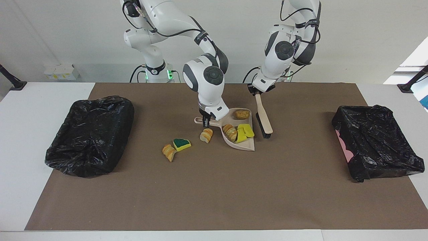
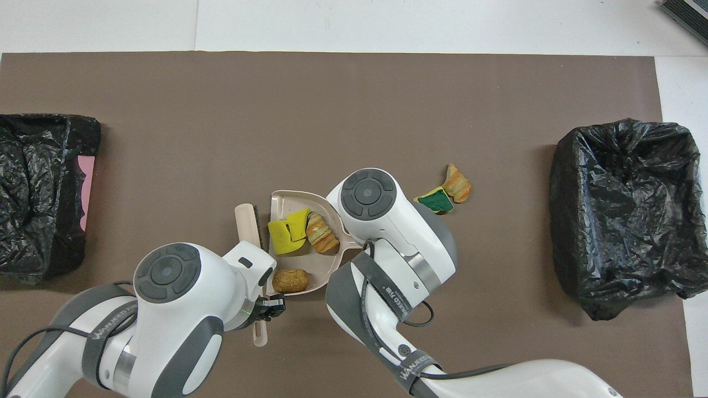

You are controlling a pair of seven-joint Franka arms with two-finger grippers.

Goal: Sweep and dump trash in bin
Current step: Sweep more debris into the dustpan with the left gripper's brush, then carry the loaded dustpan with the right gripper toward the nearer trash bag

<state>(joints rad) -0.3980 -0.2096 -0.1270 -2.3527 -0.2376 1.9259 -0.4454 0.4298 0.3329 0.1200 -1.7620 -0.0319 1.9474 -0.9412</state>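
A brown mat (image 1: 207, 187) is spread over the white table (image 1: 20, 140), and it reaches nearest the facing camera. Two bins lined with black bags are set on it: one bin (image 1: 90, 135) at the right arm's end, the other bin (image 1: 376, 140) at the left arm's end (a pink wall shows under its liner).

Near the middle of the mat a beige dustpan (image 1: 245, 144) is held up. Its handle is pinched by the right gripper (image 1: 206, 118), whose fingers are closed on it. Just beside the pan, toward the left arm's end, a wooden brush (image 1: 264, 118) is held by the left gripper (image 1: 256, 91), clamped on the handle's top, with the black bristles above the mat.

Of the trash, four pieces are seen in the pan: a brown bread chunk (image 1: 241, 114) at the end nearer the robots, a striped bread piece (image 1: 230, 131) and two yellow sponge pieces (image 1: 245, 132). Three lie on the mat toward the right arm's end: a bread piece (image 1: 206, 135) just beside the pan, then a green-faced sponge (image 1: 182, 144) touching another bread piece (image 1: 169, 152).
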